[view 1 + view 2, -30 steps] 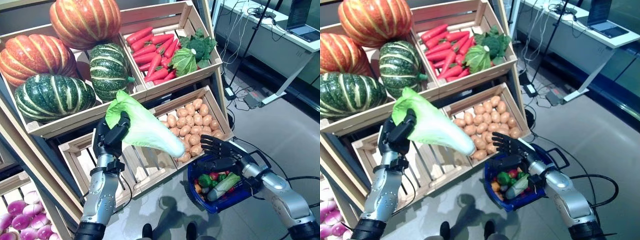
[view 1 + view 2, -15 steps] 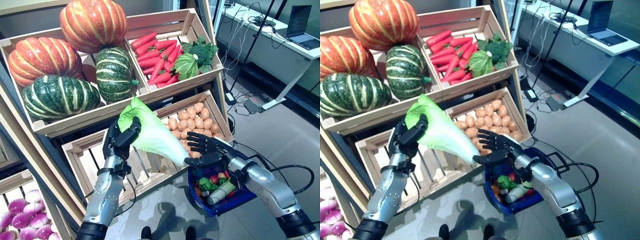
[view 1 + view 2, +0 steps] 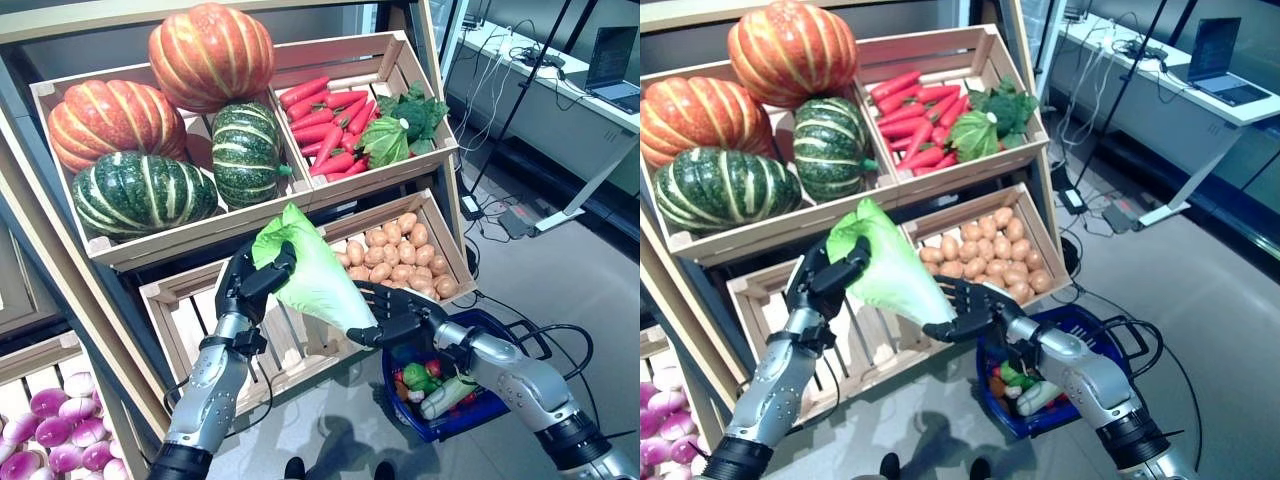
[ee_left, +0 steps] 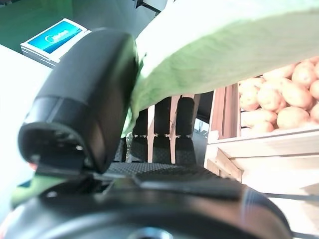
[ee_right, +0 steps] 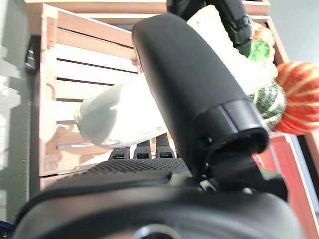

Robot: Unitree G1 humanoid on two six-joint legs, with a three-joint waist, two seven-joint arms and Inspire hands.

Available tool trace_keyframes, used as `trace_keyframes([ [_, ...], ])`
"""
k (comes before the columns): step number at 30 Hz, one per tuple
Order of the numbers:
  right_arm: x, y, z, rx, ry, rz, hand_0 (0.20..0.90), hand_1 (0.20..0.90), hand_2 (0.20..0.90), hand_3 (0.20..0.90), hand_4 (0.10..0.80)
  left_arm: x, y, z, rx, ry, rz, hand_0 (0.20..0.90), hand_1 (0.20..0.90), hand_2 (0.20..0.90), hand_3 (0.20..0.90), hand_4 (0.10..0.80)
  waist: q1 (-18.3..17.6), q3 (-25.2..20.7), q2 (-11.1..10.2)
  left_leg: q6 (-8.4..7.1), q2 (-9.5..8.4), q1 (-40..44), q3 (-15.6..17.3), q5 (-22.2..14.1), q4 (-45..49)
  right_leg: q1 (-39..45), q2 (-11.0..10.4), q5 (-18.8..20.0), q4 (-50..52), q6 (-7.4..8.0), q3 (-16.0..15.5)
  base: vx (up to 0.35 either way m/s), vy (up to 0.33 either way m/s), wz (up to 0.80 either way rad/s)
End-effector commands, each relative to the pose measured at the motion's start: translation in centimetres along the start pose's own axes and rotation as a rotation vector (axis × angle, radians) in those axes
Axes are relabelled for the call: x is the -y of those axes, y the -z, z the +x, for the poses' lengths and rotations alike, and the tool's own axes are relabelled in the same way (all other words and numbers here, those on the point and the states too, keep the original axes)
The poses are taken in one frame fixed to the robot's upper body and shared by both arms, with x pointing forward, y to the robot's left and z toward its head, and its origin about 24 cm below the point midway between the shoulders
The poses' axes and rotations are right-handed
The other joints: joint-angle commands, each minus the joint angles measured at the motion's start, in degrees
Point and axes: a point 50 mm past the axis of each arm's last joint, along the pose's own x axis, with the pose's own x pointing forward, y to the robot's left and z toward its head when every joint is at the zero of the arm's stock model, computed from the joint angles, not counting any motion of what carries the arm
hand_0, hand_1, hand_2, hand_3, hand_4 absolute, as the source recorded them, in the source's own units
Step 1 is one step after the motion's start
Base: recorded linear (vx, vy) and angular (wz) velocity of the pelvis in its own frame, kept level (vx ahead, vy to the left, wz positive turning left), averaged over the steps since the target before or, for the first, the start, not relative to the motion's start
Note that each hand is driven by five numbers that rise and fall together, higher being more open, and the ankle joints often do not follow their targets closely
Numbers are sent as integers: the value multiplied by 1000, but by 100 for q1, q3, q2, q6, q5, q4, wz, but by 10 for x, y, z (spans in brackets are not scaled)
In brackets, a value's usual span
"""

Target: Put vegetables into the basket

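My left hand (image 3: 250, 285) is shut on the leafy end of a long pale green cabbage (image 3: 315, 275) and holds it in the air in front of the lower crates. Its white stem end points down toward the blue basket (image 3: 450, 432) on the floor. My right hand (image 3: 405, 318) is open, fingers straight and spread, with the palm against the cabbage's pale end well above the basket's left side, next to the crates. The right wrist view shows that pale end (image 5: 119, 119) past my fingers. The basket holds a green pepper (image 3: 415, 378), a long pale green vegetable (image 3: 450, 395) and small red and orange pieces.
A wooden stand of crates rises behind the hands, with a potato crate (image 3: 400, 240) right behind the cabbage and a slatted crate (image 3: 190, 320) by my left arm. A white desk (image 3: 560, 90) and floor cables stand at the back right.
My left hand has held the cabbage nearly in place. My right hand has moved left from above the basket to meet the cabbage's pale end. The camera has shifted.
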Motion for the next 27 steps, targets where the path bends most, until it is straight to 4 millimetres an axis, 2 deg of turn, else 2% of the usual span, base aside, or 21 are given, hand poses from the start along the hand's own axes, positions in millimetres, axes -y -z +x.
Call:
trace_keyframes([
  [1,-24,-30,15,83,-216,34,900,900,900,900,800,26,-38,26,179,180,64,300,300,300,300,400,54,-539,-203,-132,-93,-17,-141,-311,5,111,-403,124,7,258,-253,0,0,0],
  [4,-31,-20,17,0,-296,36,900,900,900,900,800,27,-38,26,172,189,49,300,300,300,300,400,79,-546,-223,-137,-93,-8,-147,-305,5,122,-405,125,7,256,-265,0,0,0],
  [11,-38,-12,22,-57,-363,87,900,900,900,900,800,27,-34,26,162,202,44,300,300,300,300,400,108,-584,-247,-151,-91,-4,-156,-298,5,135,-407,128,7,264,-264,0,2,2],
  [12,-39,-11,23,-61,-367,92,571,571,571,571,580,27,-34,26,162,202,43,300,300,300,300,400,111,-583,-245,-152,-91,-3,-162,-297,5,137,-409,127,7,266,-264,0,0,0],
  [13,-40,-10,23,-63,-367,97,300,300,300,300,400,27,-34,26,160,201,42,300,300,300,300,400,111,-590,-244,-156,-89,-6,-163,-294,5,133,-410,130,7,271,-264,0,0,0],
  [27,-47,-17,26,32,-365,285,300,300,300,300,400,25,-32,24,164,188,23,300,300,300,300,400,108,-600,-215,-152,-76,12,-135,-309,5,130,-421,134,7,280,-235,0,0,0],
])
